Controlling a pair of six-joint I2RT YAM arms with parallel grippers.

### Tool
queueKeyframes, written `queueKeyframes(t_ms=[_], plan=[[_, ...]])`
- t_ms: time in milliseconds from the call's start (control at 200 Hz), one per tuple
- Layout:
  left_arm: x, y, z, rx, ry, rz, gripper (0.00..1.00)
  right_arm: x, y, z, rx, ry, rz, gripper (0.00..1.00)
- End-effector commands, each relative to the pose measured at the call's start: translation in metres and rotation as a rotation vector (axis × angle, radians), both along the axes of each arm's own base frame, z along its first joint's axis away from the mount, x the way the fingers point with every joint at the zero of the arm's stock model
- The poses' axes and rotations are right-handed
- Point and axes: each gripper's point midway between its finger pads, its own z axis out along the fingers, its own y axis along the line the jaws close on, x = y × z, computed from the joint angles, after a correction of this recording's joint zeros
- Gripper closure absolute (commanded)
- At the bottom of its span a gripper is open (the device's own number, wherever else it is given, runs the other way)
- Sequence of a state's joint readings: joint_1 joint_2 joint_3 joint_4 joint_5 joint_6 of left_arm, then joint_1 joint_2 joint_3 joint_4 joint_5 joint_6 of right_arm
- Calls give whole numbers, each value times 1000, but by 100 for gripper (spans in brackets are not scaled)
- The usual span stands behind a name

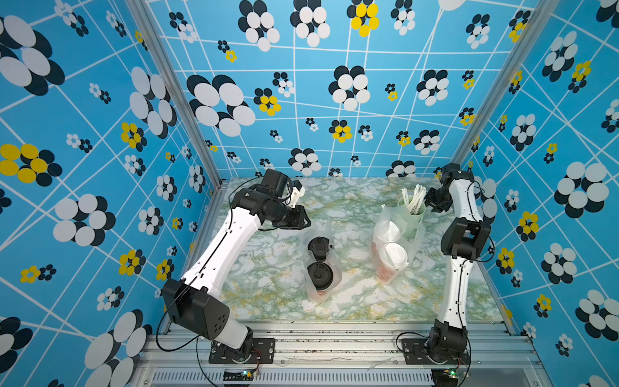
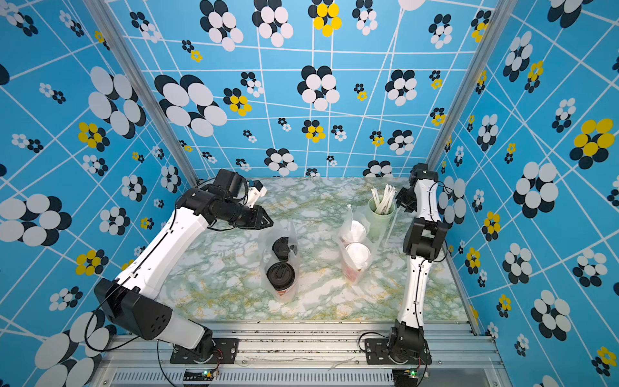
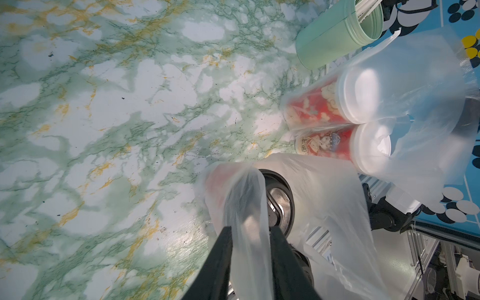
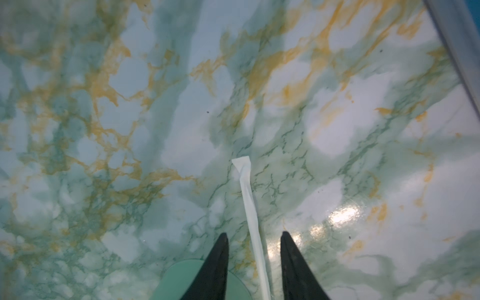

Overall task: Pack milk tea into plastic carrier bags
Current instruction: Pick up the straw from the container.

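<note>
The left gripper (image 3: 250,230) is holding its black jaws narrowed on the bunched loop handle (image 3: 246,202) of the left carrier bag (image 3: 324,192), a thin, whitish-transparent plastic one, and is apparently pinching it. Just below the jaws, that bag is enclosing the two tall red printed paper cups with black domed lids (image 1: 320,275), both standing upright, one behind the other, near the middle of the green-veined marble-patterned tabletop (image 1: 268,274). The right gripper (image 4: 254,233) is hovering at the far right with its jaws spread to either side of a white paper-wrapped straw (image 4: 250,202), touching it on neither side. The straw is lying on the tabletop beside the pale green cylindrical straw cup (image 1: 413,214). Just beside that cup, on its near side, the right carrier bag (image 1: 417,239) of the same thin plastic is containing the two red cups with white flat lids (image 1: 396,256), and its handles are hanging slack and ungripped. Judged from this arrangement, the bagging of the milk tea is appearing complete: two cups per bag, none loose on the table. What is left is seemingly the adding of straws and the gathering of handles.
</note>
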State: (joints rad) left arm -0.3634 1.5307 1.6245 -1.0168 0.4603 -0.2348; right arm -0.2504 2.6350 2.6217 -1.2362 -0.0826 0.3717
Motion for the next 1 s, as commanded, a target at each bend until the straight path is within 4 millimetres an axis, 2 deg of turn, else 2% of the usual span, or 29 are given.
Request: queueKeyframes(t_ms=[0, 215, 345, 515, 640, 760, 880, 995], plan=[[5, -1, -1, -20, 13, 10, 70, -14, 9, -9, 26, 71, 39, 65], [5, -2, -4, -20, 21, 12, 70, -24, 13, -20, -53, 143, 105, 66], [4, -1, -4, -21, 21, 14, 70, -32, 14, -33, -88, 204, 139, 67], [4, -1, -6, -17, 26, 14, 70, -33, 16, -47, -102, 233, 167, 70], [4, -1, -6, -21, 26, 16, 70, -33, 9, -52, -141, 244, 171, 73], [3, -1, -7, -20, 30, 18, 70, -37, 9, -59, -139, 270, 180, 82], [3, -1, -6, -25, 28, 19, 70, -38, 10, -57, -137, 271, 178, 92], [1, -1, -4, -30, 24, 18, 70, -35, 7, -37, -158, 235, 162, 96]])
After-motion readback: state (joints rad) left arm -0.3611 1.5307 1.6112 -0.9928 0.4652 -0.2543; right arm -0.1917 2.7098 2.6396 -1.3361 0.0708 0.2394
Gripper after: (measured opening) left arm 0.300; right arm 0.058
